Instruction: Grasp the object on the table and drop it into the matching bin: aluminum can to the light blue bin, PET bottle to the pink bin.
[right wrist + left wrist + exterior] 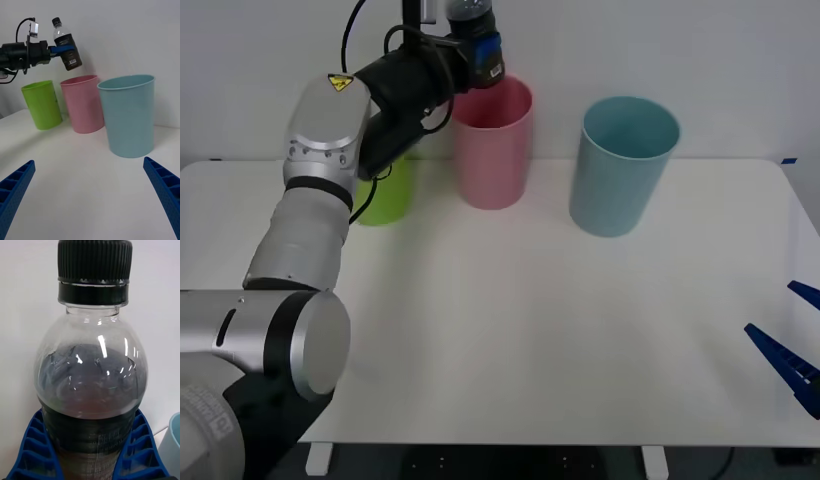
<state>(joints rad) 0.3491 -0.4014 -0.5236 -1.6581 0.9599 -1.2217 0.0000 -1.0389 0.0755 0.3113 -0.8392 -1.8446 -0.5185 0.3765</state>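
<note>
The PET bottle (471, 10), clear with dark contents and a black cap, hangs in the air with my left gripper (483, 48) shut on its body. It hangs slightly tilted above the left part of the pink bin (494, 150)'s rim. In the left wrist view the bottle (92, 371) sits between the blue fingers (33, 450). The right wrist view shows the bottle (66, 45) above the pink bin (82, 107), with the light blue bin (129, 116) beside it. My right gripper (792, 345) rests open low at the table's right edge.
A lime green bin (387, 195) stands left of the pink one, partly behind my left arm. The light blue bin (623, 165) stands to the pink bin's right. The white table (530, 330) stretches wide in front of the bins.
</note>
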